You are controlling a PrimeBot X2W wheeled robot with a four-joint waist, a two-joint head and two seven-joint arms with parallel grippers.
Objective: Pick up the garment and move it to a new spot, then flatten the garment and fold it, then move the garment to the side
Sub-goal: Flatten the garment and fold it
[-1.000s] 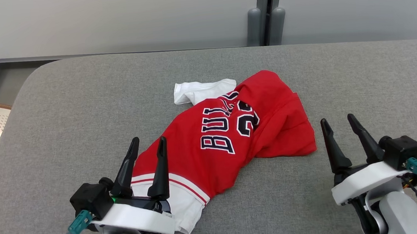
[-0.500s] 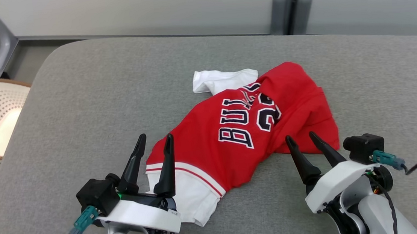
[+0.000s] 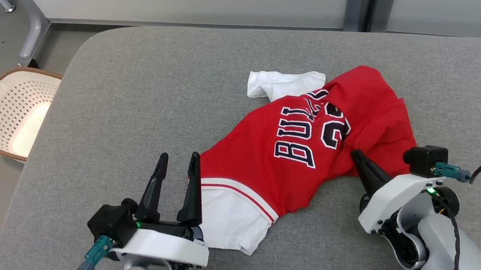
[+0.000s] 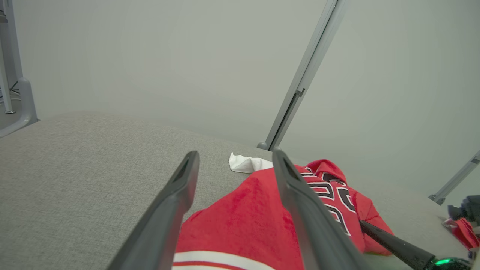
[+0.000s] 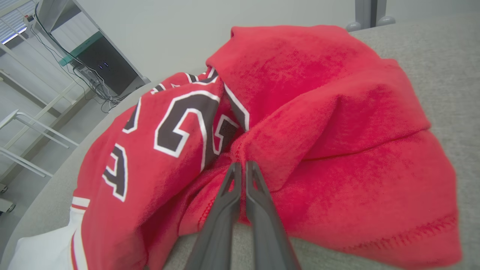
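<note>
Only the right tool (image 5: 240, 167) has moved in. On the left, the left tool (image 3: 176, 175) waits, fingers apart, by the white hem (image 3: 226, 223). The red garment (image 3: 302, 147) lies bunched mid table (image 3: 132, 96). The right tool pinches its near fold, so lifting looks next.

A: Support?
B: A grey padded table (image 3: 132, 96), fabric top, rounded corners.
A: What's on it?
B: One garment (image 3: 302, 147), red jersey with black lettering, crumpled, lying straight on the fabric. White hem section at the garment's near end, white sleeve bit at its far end.
A: Rest of the top?
B: Grey fabric shows on all sides of the garment, widest stretch to its left.
</note>
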